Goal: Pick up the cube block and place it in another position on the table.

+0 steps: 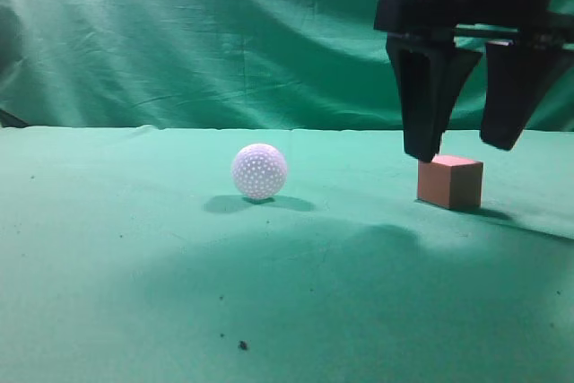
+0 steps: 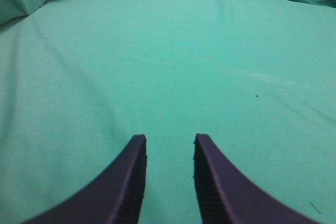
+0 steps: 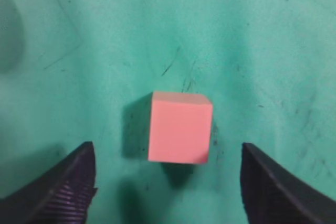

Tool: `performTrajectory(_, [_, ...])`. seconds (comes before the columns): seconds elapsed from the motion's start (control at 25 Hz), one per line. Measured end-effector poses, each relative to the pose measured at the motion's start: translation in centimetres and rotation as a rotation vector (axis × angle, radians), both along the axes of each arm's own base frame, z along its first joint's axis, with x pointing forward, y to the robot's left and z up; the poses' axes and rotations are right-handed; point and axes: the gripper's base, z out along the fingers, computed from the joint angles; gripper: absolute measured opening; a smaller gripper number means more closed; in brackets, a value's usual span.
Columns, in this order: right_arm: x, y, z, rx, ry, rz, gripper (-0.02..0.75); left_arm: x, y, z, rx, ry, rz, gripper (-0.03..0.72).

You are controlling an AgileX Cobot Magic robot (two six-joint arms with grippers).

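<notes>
The cube block (image 1: 450, 181) is a small reddish-brown cube resting on the green table (image 1: 134, 248) at the right. In the right wrist view the cube block (image 3: 179, 127) lies on the cloth between and just beyond the two dark fingers. My right gripper (image 1: 466, 148) is open and empty, hanging just above the cube and slightly nearer the camera; it also shows in the right wrist view (image 3: 167, 153). My left gripper (image 2: 169, 141) is open over bare green cloth, holding nothing, and is out of the exterior view.
A white dimpled ball (image 1: 259, 171) sits on the table left of the cube, about a hand's width away. A draped green curtain (image 1: 179, 33) closes off the back. Dark specks (image 1: 242, 344) dot the near cloth.
</notes>
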Motion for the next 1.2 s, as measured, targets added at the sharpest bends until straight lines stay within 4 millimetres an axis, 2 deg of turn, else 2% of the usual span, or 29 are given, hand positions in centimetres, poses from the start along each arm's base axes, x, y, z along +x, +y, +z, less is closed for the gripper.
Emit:
performTrajectory(0.12, [0.6,0.3,-1.2,-0.009,0.017,-0.015,0.383,0.0,0.0,0.0,0.000,0.000,0.000,0.262])
performTrajectory(0.24, [1.0,0.6,-1.1,-0.001,0.011,-0.032,0.231,0.0,0.0,0.0,0.000,0.000,0.000,0.262])
performTrajectory(0.28, [1.2,0.6,-0.9,-0.004,0.003,-0.030,0.213,0.0,0.0,0.0,0.000,0.000,0.000,0.262])
performTrajectory(0.4, [2.3,0.4,0.4,-0.036,-0.040,-0.061,0.228,0.0,0.0,0.0,0.000,0.000,0.000,0.262])
performTrajectory(0.52, [4.7,-1.0,2.8,-0.061,-0.123,-0.141,0.228,0.0,0.0,0.0,0.000,0.000,0.000,0.262])
performTrajectory(0.64, [7.6,-3.8,5.1,-0.030,-0.222,-0.259,0.228,0.0,0.0,0.0,0.000,0.000,0.000,0.262])
performTrajectory(0.76, [9.5,-6.6,6.0,0.027,-0.301,-0.366,0.228,0.0,0.0,0.0,0.000,0.000,0.000,0.262])
performTrajectory(0.92, [10.8,-8.3,4.9,0.040,-0.313,-0.420,0.228,0.0,0.0,0.0,0.000,0.000,0.000,0.262])
performTrajectory(1.2, [11.9,-8.1,-0.3,-0.009,-0.207,-0.407,0.228,0.0,0.0,0.0,0.000,0.000,0.000,0.262])
